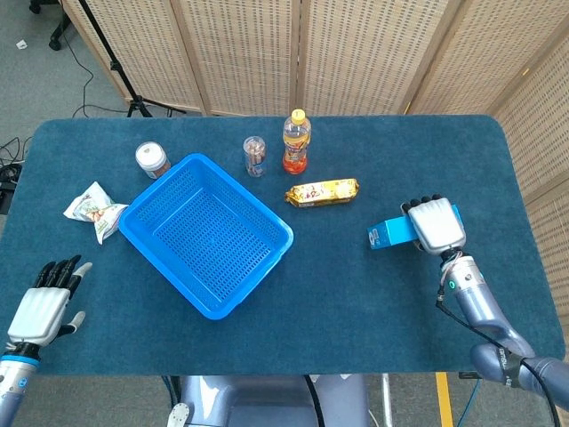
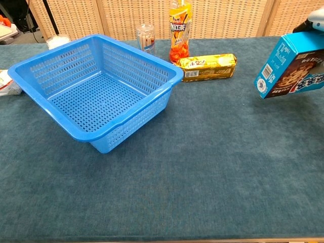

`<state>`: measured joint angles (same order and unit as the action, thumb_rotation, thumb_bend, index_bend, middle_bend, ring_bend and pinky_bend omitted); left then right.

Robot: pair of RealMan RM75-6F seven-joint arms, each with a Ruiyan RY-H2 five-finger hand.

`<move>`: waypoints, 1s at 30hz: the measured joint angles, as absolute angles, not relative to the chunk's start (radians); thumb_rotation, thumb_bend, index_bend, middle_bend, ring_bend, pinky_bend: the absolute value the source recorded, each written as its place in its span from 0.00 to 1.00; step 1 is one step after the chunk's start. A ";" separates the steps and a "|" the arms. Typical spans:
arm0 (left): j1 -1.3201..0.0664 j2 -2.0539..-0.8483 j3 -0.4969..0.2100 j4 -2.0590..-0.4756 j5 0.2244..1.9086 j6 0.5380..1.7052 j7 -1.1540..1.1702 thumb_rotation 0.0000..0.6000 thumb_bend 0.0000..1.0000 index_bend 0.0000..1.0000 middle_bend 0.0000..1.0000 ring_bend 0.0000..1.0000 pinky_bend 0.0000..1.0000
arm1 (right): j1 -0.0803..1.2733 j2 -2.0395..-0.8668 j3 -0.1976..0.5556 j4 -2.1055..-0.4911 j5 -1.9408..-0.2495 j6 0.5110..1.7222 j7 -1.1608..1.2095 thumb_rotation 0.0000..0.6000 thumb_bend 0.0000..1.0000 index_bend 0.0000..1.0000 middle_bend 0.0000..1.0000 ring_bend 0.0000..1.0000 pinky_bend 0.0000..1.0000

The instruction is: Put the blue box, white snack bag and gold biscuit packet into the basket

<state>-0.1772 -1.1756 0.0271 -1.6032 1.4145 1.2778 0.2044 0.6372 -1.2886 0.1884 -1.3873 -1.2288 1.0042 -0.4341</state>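
Observation:
My right hand (image 1: 434, 225) grips the blue box (image 1: 389, 233) (image 2: 290, 67) from above and holds it lifted over the table, right of the basket. The blue mesh basket (image 1: 206, 233) (image 2: 96, 86) stands left of centre with nothing in it. The gold biscuit packet (image 1: 322, 191) (image 2: 207, 67) lies flat behind and right of the basket. The white snack bag (image 1: 95, 210) lies on the table left of the basket; the chest view catches only its edge (image 2: 4, 83). My left hand (image 1: 43, 302) hovers at the near left corner, fingers apart, holding nothing.
Behind the basket stand an orange drink bottle (image 1: 296, 141) (image 2: 179, 30), a clear cup of sticks (image 1: 255, 156) (image 2: 146, 38) and a small jar (image 1: 152, 160). Wicker screens close off the far side. Blue cloth covers the table (image 1: 356, 294).

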 measured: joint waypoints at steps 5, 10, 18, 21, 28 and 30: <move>-0.171 -1.171 0.039 -1.619 1.443 1.295 0.209 1.00 0.31 0.00 0.00 0.00 0.02 | 0.635 -1.279 0.192 -1.451 -1.196 1.029 -0.500 1.00 0.26 0.69 0.55 0.48 0.45; -0.164 -1.167 0.049 -1.636 1.468 1.313 0.219 1.00 0.31 0.00 0.00 0.00 0.02 | 0.640 -1.266 0.199 -1.513 -1.186 1.061 -0.560 1.00 0.26 0.69 0.55 0.48 0.45; -0.161 -1.171 0.054 -1.645 1.479 1.315 0.236 1.00 0.31 0.00 0.00 0.00 0.02 | 0.677 -1.256 0.226 -1.596 -1.188 1.088 -0.628 1.00 0.26 0.69 0.55 0.48 0.45; -0.160 -1.171 0.056 -1.646 1.483 1.314 0.236 1.00 0.31 0.00 0.00 0.00 0.02 | 0.703 -1.274 0.238 -1.600 -1.174 1.085 -0.652 1.00 0.26 0.69 0.55 0.48 0.45; -0.160 -1.167 0.064 -1.650 1.508 1.317 0.212 1.00 0.31 0.00 0.00 0.00 0.02 | 0.764 -1.375 0.269 -1.544 -1.115 1.077 -0.703 1.00 0.26 0.69 0.55 0.48 0.45; -0.161 -1.164 0.066 -1.648 1.512 1.316 0.201 1.00 0.31 0.00 0.00 0.00 0.02 | 0.781 -1.405 0.277 -1.526 -1.104 1.081 -0.716 1.00 0.26 0.69 0.55 0.48 0.45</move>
<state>-0.1608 -1.1641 0.0659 -1.6484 1.5119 1.3163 0.2008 0.7812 -1.4049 0.2766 -1.5260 -1.1042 1.0807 -0.7156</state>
